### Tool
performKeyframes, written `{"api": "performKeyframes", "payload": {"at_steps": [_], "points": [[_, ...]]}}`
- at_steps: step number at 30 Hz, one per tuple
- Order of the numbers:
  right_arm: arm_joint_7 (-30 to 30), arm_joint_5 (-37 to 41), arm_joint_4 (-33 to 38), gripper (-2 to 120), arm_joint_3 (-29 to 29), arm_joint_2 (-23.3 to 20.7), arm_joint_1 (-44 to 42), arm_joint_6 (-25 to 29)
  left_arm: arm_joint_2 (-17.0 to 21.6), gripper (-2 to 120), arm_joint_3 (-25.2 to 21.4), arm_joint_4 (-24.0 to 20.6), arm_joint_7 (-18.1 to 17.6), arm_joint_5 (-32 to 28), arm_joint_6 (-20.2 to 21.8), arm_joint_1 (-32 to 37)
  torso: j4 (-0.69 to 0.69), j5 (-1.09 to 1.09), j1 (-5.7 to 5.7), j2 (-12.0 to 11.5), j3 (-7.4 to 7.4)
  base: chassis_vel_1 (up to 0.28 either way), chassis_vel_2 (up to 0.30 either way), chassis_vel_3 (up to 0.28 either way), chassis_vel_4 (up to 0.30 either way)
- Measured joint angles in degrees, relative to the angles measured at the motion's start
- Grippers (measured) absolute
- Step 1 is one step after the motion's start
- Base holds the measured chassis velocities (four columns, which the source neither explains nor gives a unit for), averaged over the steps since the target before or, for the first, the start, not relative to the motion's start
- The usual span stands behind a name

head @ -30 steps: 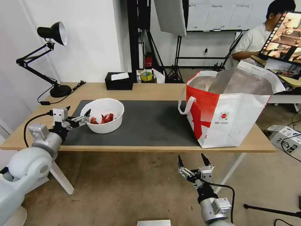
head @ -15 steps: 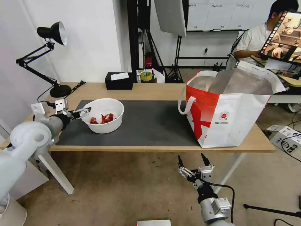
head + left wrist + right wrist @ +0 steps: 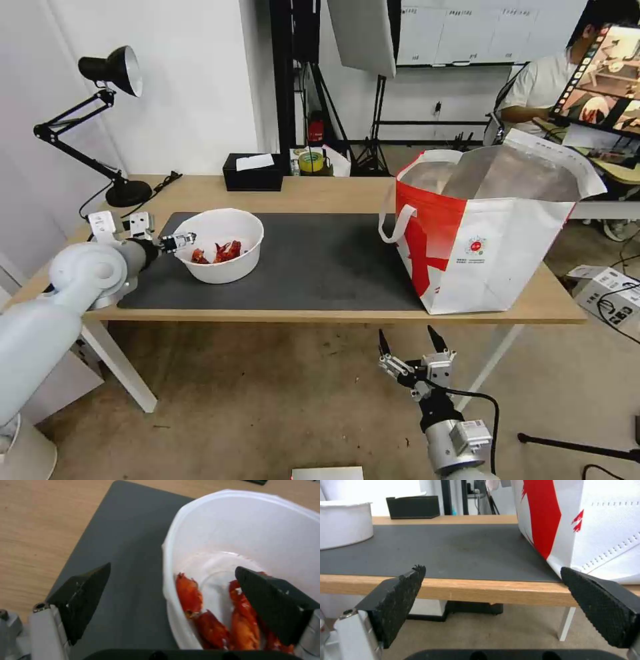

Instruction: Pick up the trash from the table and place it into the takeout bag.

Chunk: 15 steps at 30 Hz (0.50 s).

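Observation:
A white round bowl (image 3: 227, 268) with red shell scraps (image 3: 224, 252) stands on the left part of the dark grey mat (image 3: 327, 260) on the table (image 3: 320, 193). My left gripper (image 3: 180, 240) is open at the bowl's left rim. In the left wrist view one finger (image 3: 83, 597) is outside the bowl (image 3: 253, 530) and the other (image 3: 273, 602) is inside, over the scraps (image 3: 213, 625). The red-and-white takeout bag (image 3: 493, 253) stands open at the table's right end. My right gripper (image 3: 408, 340) is held open in front of the table's front edge, facing the bag (image 3: 603, 525).
A black tissue box (image 3: 252, 173) and a tape roll (image 3: 311, 161) sit at the table's back edge. A black desk lamp (image 3: 110, 120) stands at the back left. A cardboard box (image 3: 603, 290) lies on the floor to the right.
My left arm has swung up and towards the back left, while its gripper came down at the bowl's left rim. The bowl, the bag and my right arm have not moved.

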Motion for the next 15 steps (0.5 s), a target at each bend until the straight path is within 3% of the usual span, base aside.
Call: {"api": "performKeyframes", "payload": {"at_steps": [6,15], "points": [[0.0,0.0,0.0,100,0.0,0.0,0.0,0.0,-1.0,100,1.7,1.9,-4.6,-2.5,2.8,-2.5,0.00,0.01,0.00,0.0,0.00,0.000,0.000,0.000,0.000],[0.0,0.0,0.0,100,0.0,0.0,0.0,0.0,-2.3,100,3.4,4.1,-8.6,-8.6,5.3,-6.1,0.00,0.00,0.00,0.0,0.00,0.000,0.000,0.000,0.000]]}}
